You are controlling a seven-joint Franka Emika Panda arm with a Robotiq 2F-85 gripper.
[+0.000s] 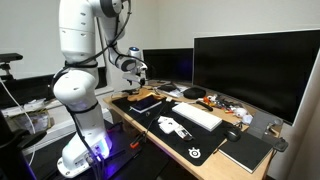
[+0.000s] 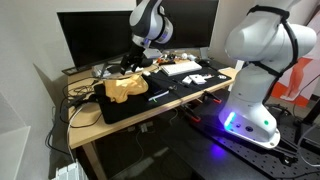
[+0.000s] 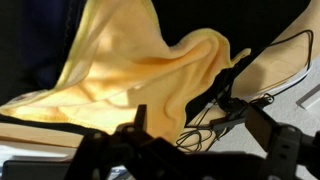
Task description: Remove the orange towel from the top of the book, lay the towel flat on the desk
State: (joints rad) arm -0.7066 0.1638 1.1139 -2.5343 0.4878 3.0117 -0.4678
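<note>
The orange towel (image 2: 125, 88) lies loosely spread, with low wrinkles, on the black desk mat (image 2: 150, 105) near the desk's end. In the wrist view the towel (image 3: 130, 60) fills the upper left in low folds. The book is in view; I can make it out beside the towel. My gripper (image 2: 136, 62) hovers just above and behind the towel, also seen in an exterior view (image 1: 135, 72). In the wrist view its two fingers (image 3: 200, 125) stand apart with nothing between them; the towel lies beyond them.
A white keyboard (image 2: 183, 68) (image 1: 197, 115) and small white items (image 1: 172, 125) lie on the mat. Two monitors (image 1: 255, 70) (image 2: 95, 35) stand along the back. Black cables (image 3: 215, 120) tangle on the wood beside the towel. A dark notebook (image 1: 245, 150) lies at the desk's end.
</note>
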